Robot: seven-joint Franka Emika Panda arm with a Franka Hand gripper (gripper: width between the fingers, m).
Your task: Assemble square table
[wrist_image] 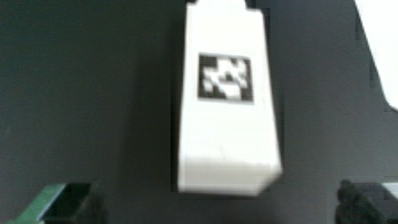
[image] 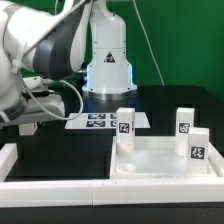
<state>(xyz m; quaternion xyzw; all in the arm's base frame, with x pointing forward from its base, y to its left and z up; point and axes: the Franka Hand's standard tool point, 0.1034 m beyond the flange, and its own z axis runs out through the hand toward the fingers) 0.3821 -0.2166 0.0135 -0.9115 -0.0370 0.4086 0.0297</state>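
Gripper (wrist_image: 214, 205): open, fingers wide, empty | Leg (wrist_image: 231, 95): lies flat on dark desk, directly below gripper, centred between fingers | Long axis: runs across finger line, so jaws straddle its narrow width | Tabletop (image: 165, 158): near front rail (image: 100, 192).

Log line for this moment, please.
stage: approaching leg | pincer: open, astride loose leg | slab: three legs standing on it | marker board: behind

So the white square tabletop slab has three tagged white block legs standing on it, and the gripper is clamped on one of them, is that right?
Not quite. The gripper is open; in the wrist view its fingertips stand clear of the tagged white block leg. The exterior view does show three legs standing on the white square tabletop slab.
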